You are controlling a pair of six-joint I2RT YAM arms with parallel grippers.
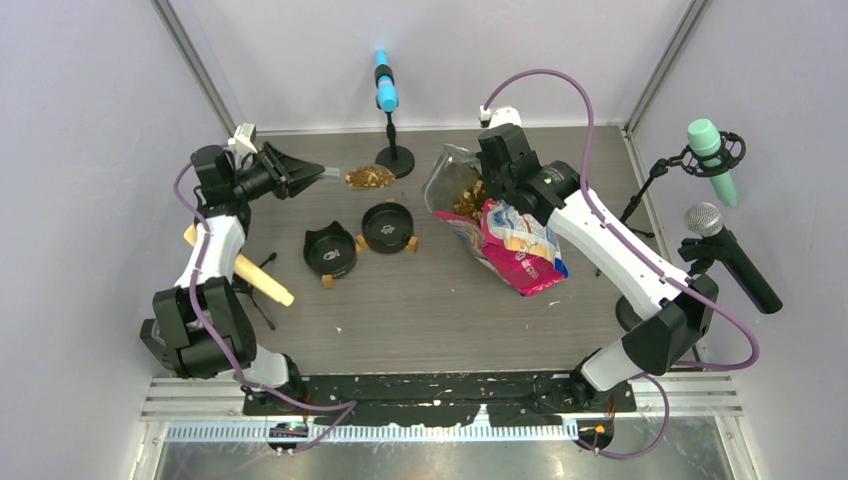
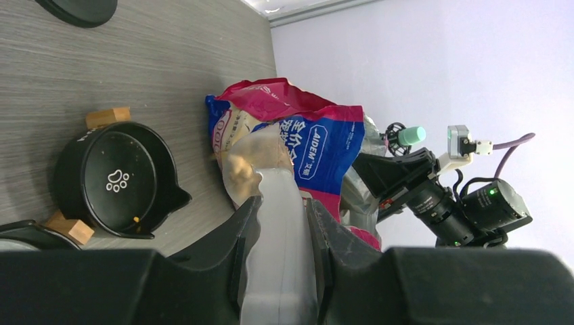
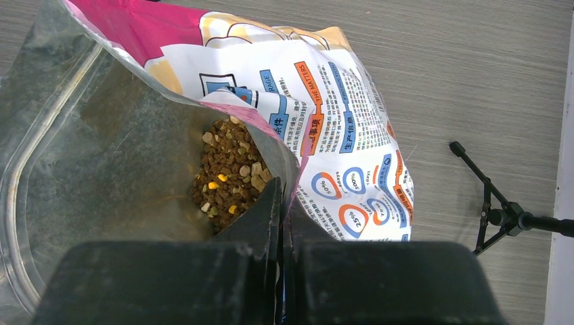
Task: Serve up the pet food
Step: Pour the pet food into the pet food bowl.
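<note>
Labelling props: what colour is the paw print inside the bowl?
White paw print, black bowl; clearest in left wrist view.

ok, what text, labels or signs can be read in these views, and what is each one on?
"AIDEM": blue panel of the printed bag, left wrist view.
"THE MATTERS": orange strip on the bag, right wrist view.
"100%", "25%": ringed figures lower on the same side.
Paw print, no words: inside the black bowl.
Chinese characters and fine print on the bag: too small to read.
Print in the bowls from the top view: blurred.
</note>
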